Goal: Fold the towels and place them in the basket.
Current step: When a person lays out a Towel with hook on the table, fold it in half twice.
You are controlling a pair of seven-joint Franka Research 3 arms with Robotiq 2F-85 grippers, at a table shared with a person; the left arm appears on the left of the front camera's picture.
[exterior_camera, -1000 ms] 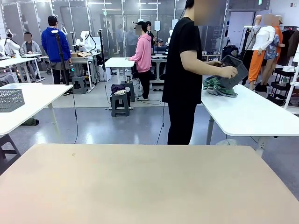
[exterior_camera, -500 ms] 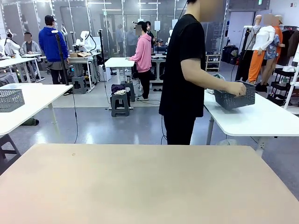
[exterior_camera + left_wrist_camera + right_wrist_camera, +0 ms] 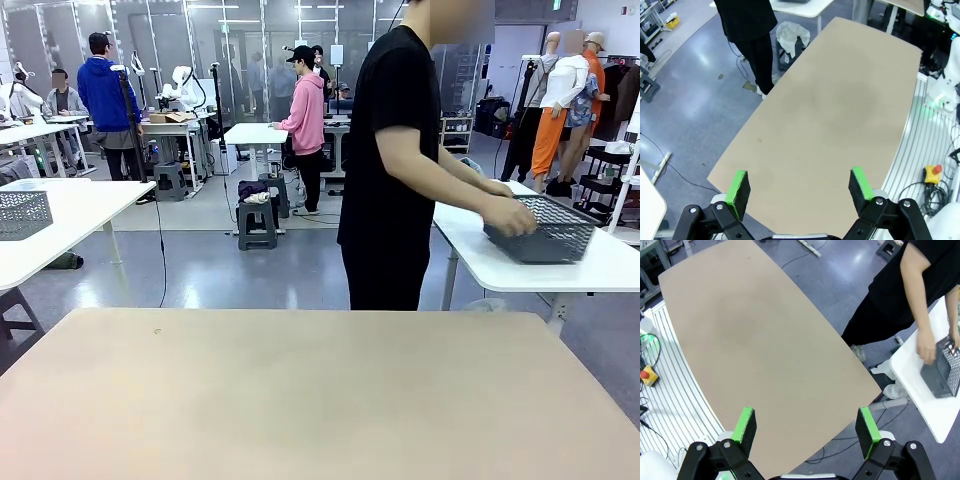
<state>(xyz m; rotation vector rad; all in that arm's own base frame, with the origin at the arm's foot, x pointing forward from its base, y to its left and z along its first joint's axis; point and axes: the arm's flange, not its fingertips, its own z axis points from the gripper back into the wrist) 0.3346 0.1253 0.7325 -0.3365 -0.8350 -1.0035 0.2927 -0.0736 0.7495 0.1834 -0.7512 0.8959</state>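
**Inspector:** Location of the basket [image 3: 548,242]?

**Assessor:** It sits on the white tabletop [image 3: 470,240] to the right, across the aisle, close to that tabletop's near edge. It is dark grey with lattice sides. In the right wrist view it lies at the picture's right edge, partly cut off.

**Inspector:** Contents?

**Assessor:** Cannot be determined. Lattice shows at its open top. Neither view shows whether anything lies inside.

**Inspector:** Who is handling it?

**Assessor:** A person [image 3: 395,150] in a black shirt stands beside that tabletop, with a hand [image 3: 515,218] touching the basket's left rim.

**Inspector:** Left end effector [image 3: 799,185]?

**Assessor:** Its fingers are spread wide, with nothing between the green pads [image 3: 738,186]. It hangs above the beige tabletop [image 3: 840,110], well apart from the basket.

**Inspector:** Right end effector [image 3: 806,425]?

**Assessor:** Likewise: jaws parted, gripping nothing, above the same beige tabletop.

**Inspector:** Other containers?

**Assessor:** A lighter grey lattice crate [image 3: 22,213] stands on the left white tabletop [image 3: 80,215]. Its wall hides its inside.
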